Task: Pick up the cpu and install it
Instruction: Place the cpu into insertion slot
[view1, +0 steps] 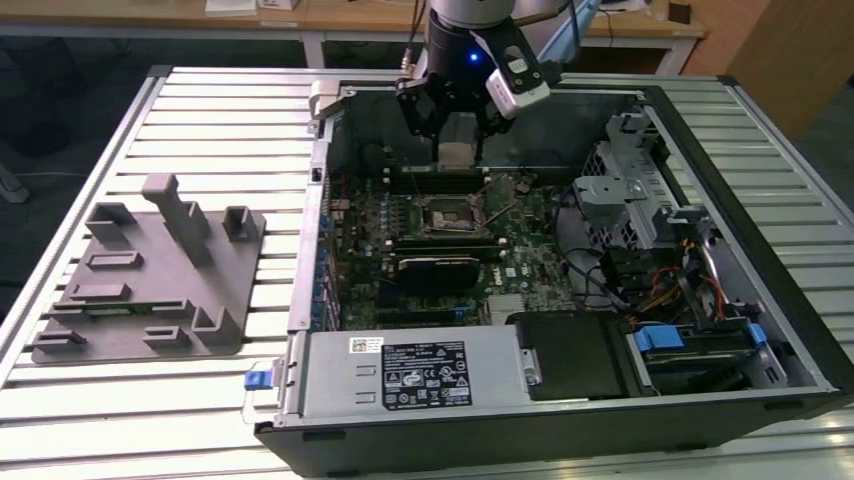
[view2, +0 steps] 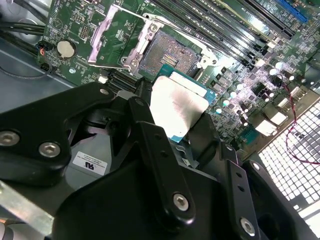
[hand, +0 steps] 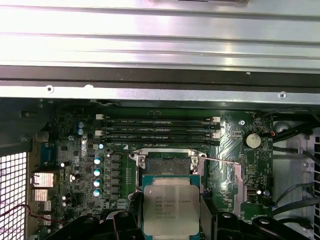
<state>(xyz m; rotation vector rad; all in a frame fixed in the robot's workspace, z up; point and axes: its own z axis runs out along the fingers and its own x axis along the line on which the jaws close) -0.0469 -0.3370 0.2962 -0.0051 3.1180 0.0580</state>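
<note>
A robot arm's gripper (view1: 458, 135) hangs over an open computer case (view1: 747, 330) that lies on a slatted metal table (view1: 214, 110). Its black fingers (view2: 150, 135) are clamped on opposite edges of the cpu (view2: 177, 107). The chip is in the air above the green motherboard (view1: 521, 250), not seated. Its silvery top faces the cameras in both wrist views (a blue-green rim shows along its edges in the second wrist view).

In the first wrist view the cpu sits near the socket (hand: 167, 167), overlapping its nearer edge. The socket is bare and uncovered, with its contact field exposed. In the second wrist view its metal frame (view2: 122, 42) is swung open to one side.

A row of long memory slots (hand: 160, 131) runs just beyond the socket, and a coin battery (hand: 253, 140) sits on the board off to one side.

On the exterior view's left, well apart from the case, a grey tray (view1: 120, 295) with upright posts rests on the table.
</note>
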